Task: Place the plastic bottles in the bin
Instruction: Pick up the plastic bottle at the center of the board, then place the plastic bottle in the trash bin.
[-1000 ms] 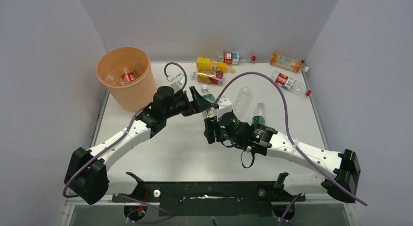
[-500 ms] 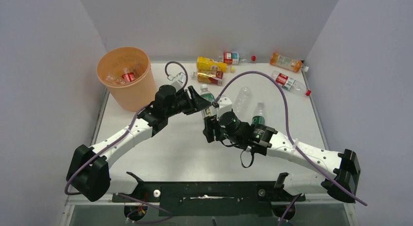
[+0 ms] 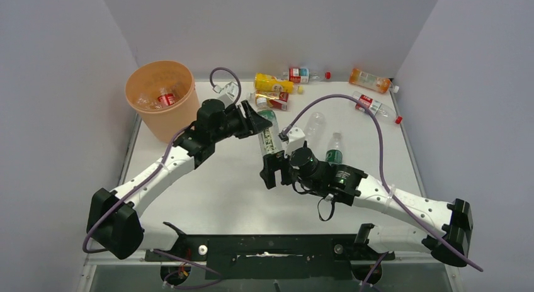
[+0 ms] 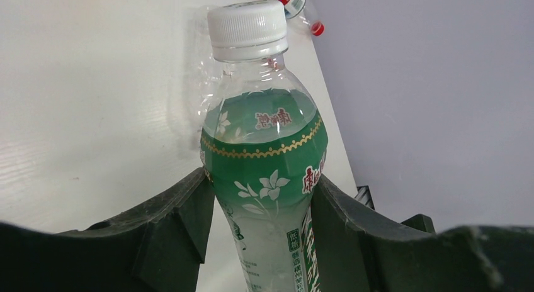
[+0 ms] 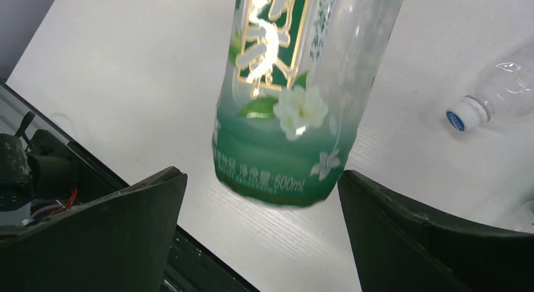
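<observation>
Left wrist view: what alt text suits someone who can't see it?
A clear bottle with a green flowered label and white cap is gripped between the left hand's dark fingers. Behind lie a white table, a grey wall and a red-capped bottle.

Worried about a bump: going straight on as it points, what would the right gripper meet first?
The green bottle held in the left gripper; its base sits just ahead of the open right gripper. The gap is hard to judge.

Robot lab cell: plain grey partition walls (image 3: 264, 21) box in a white table (image 3: 220, 197), black mounting rail (image 3: 271, 248) along its near edge.
</observation>
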{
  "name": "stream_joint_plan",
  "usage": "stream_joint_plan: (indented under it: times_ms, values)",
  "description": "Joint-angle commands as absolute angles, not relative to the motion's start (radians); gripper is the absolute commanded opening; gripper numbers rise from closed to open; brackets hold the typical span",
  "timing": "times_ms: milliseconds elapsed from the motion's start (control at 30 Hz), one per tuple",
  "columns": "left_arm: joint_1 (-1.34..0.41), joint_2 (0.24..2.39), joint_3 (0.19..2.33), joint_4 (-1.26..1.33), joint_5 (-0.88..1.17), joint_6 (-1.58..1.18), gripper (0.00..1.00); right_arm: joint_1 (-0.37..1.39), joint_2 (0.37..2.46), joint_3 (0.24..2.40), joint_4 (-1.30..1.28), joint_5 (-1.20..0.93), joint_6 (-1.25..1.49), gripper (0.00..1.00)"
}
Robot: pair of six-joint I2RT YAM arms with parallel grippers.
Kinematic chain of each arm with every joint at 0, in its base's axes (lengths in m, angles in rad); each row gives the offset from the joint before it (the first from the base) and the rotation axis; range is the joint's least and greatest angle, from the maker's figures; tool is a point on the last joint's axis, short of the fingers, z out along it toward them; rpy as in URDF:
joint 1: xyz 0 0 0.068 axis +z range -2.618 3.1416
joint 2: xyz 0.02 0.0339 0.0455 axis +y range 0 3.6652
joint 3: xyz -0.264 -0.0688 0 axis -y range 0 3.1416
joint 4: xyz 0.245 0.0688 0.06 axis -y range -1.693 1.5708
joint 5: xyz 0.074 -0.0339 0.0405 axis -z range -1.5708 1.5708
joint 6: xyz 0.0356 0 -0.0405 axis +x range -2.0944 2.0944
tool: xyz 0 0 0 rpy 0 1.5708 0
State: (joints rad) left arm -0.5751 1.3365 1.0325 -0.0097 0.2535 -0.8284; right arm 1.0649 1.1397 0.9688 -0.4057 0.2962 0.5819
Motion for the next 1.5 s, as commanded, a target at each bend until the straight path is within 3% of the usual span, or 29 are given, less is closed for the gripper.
stream_joint_plan:
  times_ms: [0,700,1000,1233,1300,1467]
  values:
    - [-0.536,1.338,1.137,-0.016,0.244,-0.771,0.37,1.075,1.072,0.953,-0.39,0.297,0.61,0.98]
    - [0.027,1.458,1.581,-0.153,0.288,-0.631,0.38,1.08,0.863,0.811,-0.484,0.369,0.705,0.98]
    - [0.219,1.457,1.563,-0.089,0.198,-0.572,0.39,1.081,0.85,0.793,-0.497,0.375,0.725,0.98]
    - [0.245,1.463,1.502,-0.046,0.092,-0.515,0.41,1.08,0.864,0.796,-0.501,0.383,0.731,0.98]
    - [0.245,1.473,1.498,-0.058,0.064,-0.503,0.45,1.08,0.867,0.8,-0.511,0.389,0.736,0.98]
    - [0.245,1.505,1.513,-0.132,0.012,-0.492,0.8,1.079,0.871,0.812,-0.529,0.406,0.738,0.98]
